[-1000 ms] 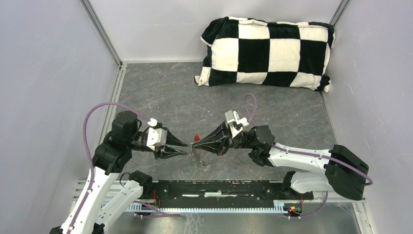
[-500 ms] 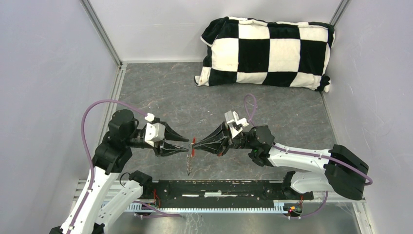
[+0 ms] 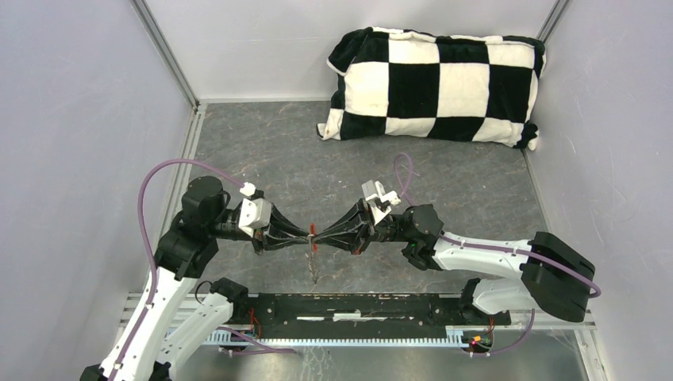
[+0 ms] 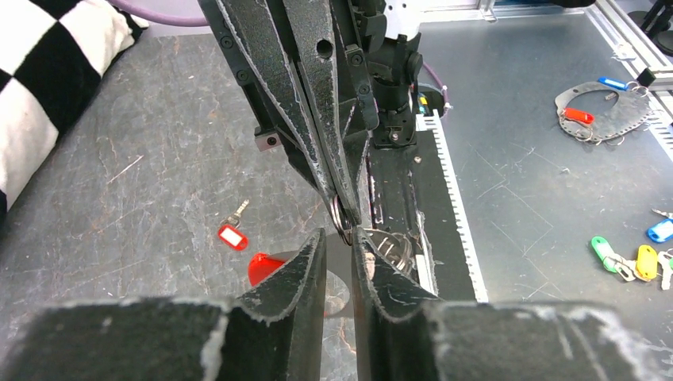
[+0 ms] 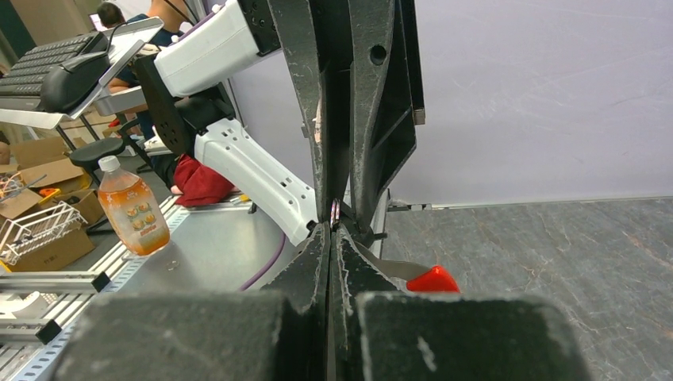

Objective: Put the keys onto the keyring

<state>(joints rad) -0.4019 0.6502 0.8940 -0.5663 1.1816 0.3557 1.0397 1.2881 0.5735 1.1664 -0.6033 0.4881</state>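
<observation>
The keyring (image 3: 314, 262) hangs in the air between both grippers, its silver rings (image 4: 390, 248) dangling and its red fob (image 4: 264, 267) just below the jaws. My right gripper (image 3: 318, 236) is shut on the top ring (image 4: 343, 221). My left gripper (image 3: 305, 236) meets it tip to tip, and its fingertips (image 4: 320, 238) press either side of the same ring with a narrow gap behind them. In the right wrist view the right gripper (image 5: 333, 227) is shut and the fob (image 5: 432, 279) pokes out beside it. One red-headed key (image 4: 232, 236) lies on the table under the arms.
A black-and-white checkered pillow (image 3: 432, 83) lies at the back right. A black rail (image 3: 357, 305) runs along the near edge. Beyond that edge, on a metal surface, lie several coloured key tags (image 4: 627, 255). Grey walls close in both sides.
The left gripper drew back with wider jaws, then moved right to the ring and narrowed onto it. The right gripper barely moved, still shut. The chain now hangs straight down.
</observation>
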